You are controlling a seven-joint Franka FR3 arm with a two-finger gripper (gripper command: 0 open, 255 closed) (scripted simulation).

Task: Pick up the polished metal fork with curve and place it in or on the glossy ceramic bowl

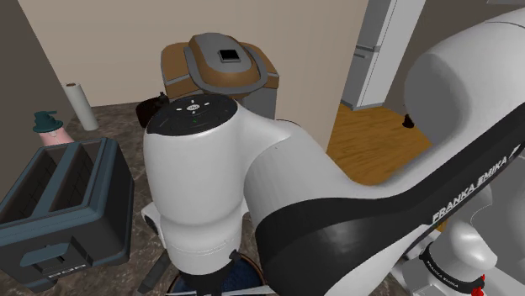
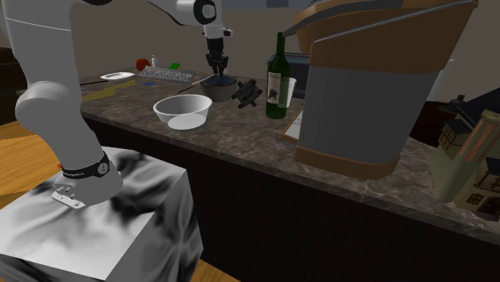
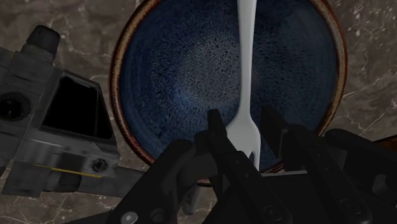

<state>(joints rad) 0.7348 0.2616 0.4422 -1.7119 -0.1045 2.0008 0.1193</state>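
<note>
The all-black two-finger pincer (image 3: 243, 122) is hanging straight down over a round, dark blue speckled bowl with a brown rim (image 3: 172, 70), which is sitting on the dark marbled stone tabletop (image 3: 372, 95). A pale, smooth fork with a slim curved handle (image 3: 245, 70) is lying inside that bowl, its handle running across the blue inside and past the rim on the side away from the pincer, its tined head showing between the two fingers. The pincer is standing narrowly open: thin strips of the bowl are showing between each finger and the fork's head, so nothing is being clasped. In the second exterior view the pincer (image 2: 216, 67) is hovering just above the dark bowl (image 2: 219, 82), and the fork's handle (image 2: 191, 86) is sticking out over the rim towards that view's left. A plain white bowl (image 2: 183, 110) is sitting nearer the camera, apart from the dark one. A small grey-and-black boxy object (image 3: 54, 130) is resting just beside the blue bowl, and a green wine bottle with a white label (image 2: 277, 80) is standing upright beyond it. In the shoulder view, a dark blue-grey two-slot toaster (image 1: 63, 202) is sitting beside the white arm (image 1: 202, 185).
</note>
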